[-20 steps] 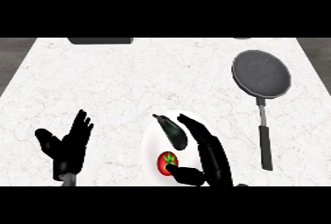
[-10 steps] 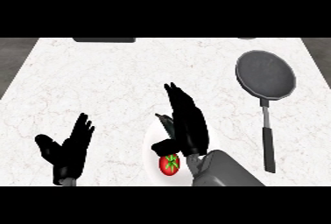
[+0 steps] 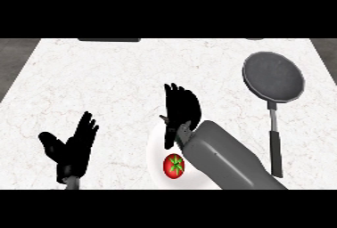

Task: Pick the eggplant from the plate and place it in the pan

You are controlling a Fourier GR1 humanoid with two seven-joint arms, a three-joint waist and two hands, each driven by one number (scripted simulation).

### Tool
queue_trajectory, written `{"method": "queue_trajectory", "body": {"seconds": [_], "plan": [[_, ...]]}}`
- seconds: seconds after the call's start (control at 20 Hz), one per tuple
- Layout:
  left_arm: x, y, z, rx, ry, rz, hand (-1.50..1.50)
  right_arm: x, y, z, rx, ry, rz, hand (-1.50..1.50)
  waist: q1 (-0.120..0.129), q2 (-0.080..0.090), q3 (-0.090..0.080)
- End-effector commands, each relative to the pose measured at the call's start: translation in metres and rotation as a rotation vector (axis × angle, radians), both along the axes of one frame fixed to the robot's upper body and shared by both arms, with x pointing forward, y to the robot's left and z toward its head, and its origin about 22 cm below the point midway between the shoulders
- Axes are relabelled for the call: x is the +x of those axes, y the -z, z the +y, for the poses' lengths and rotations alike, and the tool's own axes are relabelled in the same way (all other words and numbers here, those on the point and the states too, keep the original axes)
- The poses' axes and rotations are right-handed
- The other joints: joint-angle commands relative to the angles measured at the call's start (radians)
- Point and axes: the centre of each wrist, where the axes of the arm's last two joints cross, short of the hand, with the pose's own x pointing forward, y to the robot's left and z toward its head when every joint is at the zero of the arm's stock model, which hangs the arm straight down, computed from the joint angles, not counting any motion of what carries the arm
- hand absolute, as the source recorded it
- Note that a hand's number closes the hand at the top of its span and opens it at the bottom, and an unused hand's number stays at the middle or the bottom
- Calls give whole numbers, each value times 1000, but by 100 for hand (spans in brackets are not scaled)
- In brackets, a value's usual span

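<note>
The white plate point(image 3: 157, 143) lies near the counter's front edge, about at the centre. My right hand point(image 3: 181, 109) hovers over its far part with fingers straight and pointing away from me. It covers nearly all of the dark eggplant, of which only a tip point(image 3: 162, 117) shows at the hand's left side. I cannot tell whether the hand touches it. The grey forearm hides the plate's right half. The black pan point(image 3: 273, 76) sits at the right, its handle point(image 3: 273, 139) pointing toward me. My left hand point(image 3: 69, 147) rests open at the lower left.
A red tomato point(image 3: 175, 165) with a green stem lies on the near part of the plate, beside my right forearm. A dark flat object point(image 3: 108, 39) sits at the counter's back edge. The grey floor shows past the counter's left edge point(image 3: 16, 75).
My right hand has risen from the plate's near right side and moved forward over the eggplant, which is now almost hidden. The forearm has come further into view. The left hand has stayed still.
</note>
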Motion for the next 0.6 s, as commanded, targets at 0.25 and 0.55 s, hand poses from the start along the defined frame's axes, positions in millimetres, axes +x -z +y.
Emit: {"method": "queue_trajectory", "body": {"seconds": [0.25,0.55], "plan": [[1,-1,-12,-7,11,15,0,31,21,7,-205,-37,153,-150,-1,-1,1],[7,2,-12,-12,3,-12,0,30,23,2,-244,-98,372,-150,-16,-4,1]]}}
